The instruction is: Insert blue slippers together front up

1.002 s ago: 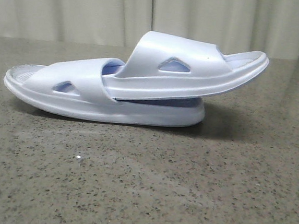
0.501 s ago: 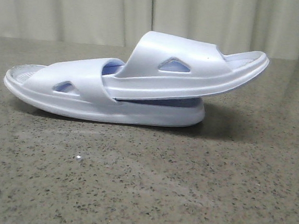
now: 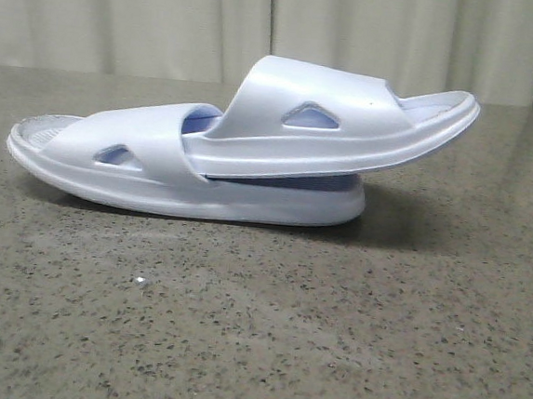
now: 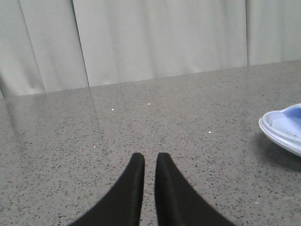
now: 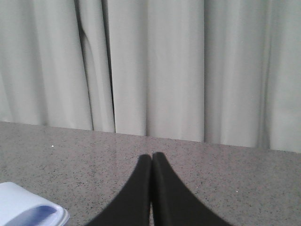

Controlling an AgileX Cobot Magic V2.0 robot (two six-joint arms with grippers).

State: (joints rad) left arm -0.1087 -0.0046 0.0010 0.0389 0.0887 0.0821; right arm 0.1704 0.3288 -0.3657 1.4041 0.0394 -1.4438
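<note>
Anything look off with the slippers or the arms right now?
Nothing is damaged or spilled. The upper slipper sits tucked under the lower slipper's strap, its far end tilted up off the footbed, overhanging. Both tools, left and right, are shut, empty and clear of the pair.

speckled grey stone table (image 3: pixel 255 329) | pale pleated curtain (image 3: pixel 170 18) behind it

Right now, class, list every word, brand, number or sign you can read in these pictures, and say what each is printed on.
None: no readable text, brand, number or sign appears in any view.
The blue slippers show only plain moulded foam.
The table and the curtain are unmarked.
</note>
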